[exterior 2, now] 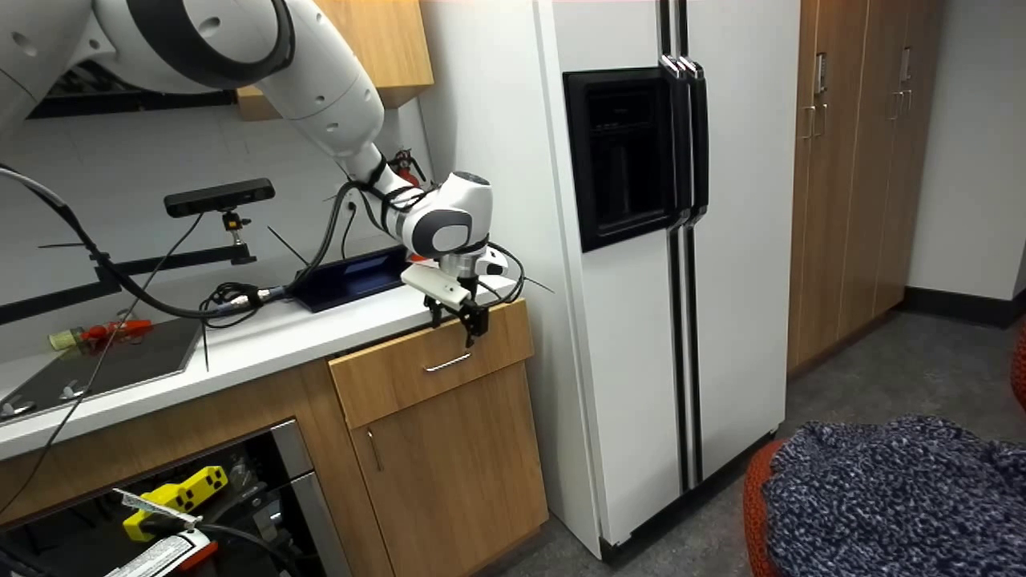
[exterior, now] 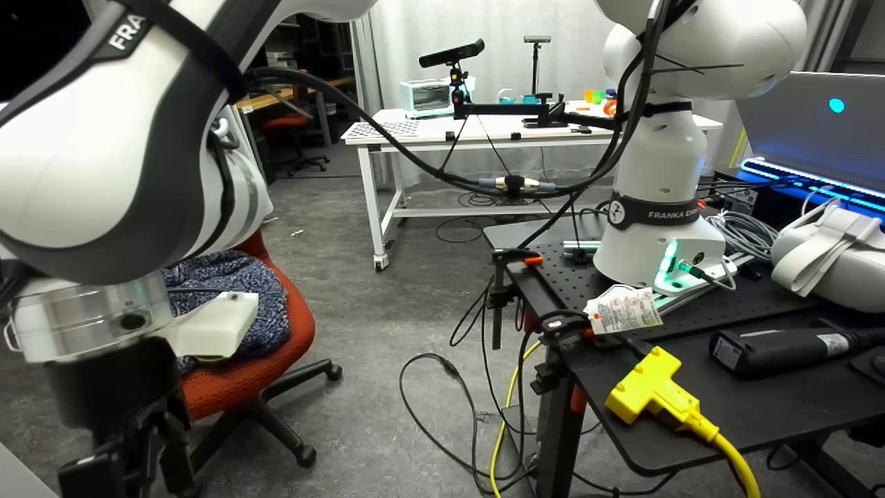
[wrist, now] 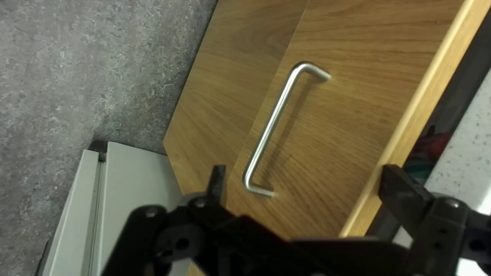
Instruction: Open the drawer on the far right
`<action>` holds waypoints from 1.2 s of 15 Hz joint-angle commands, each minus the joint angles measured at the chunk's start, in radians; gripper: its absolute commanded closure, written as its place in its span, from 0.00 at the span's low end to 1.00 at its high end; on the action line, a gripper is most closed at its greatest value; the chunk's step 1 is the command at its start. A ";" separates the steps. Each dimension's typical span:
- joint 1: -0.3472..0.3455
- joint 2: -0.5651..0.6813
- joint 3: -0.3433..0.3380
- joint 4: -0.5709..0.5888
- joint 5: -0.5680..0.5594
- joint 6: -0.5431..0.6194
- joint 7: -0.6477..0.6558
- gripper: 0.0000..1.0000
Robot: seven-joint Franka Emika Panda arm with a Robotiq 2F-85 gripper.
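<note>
Below the white counter, the drawer stands slightly ajar. The gripper has fingers apart, one at the drawer's top edge. Partly done; more pulling likely remains

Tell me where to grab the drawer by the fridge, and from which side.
Probably best by the handle, at the middle of its bar, coming from in front of the drawer with the open tool straddling it above and below. The bar is straight, runs along the drawer's width and stands off its front, bent in at both ends, leaving room behind.
</note>
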 commanded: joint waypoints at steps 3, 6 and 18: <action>0.019 -0.080 -0.117 -0.143 -0.135 0.032 0.089 0.00; 0.015 -0.130 -0.150 -0.197 -0.176 0.038 0.113 0.00; -0.008 -0.276 -0.151 -0.219 -0.276 0.064 0.132 0.00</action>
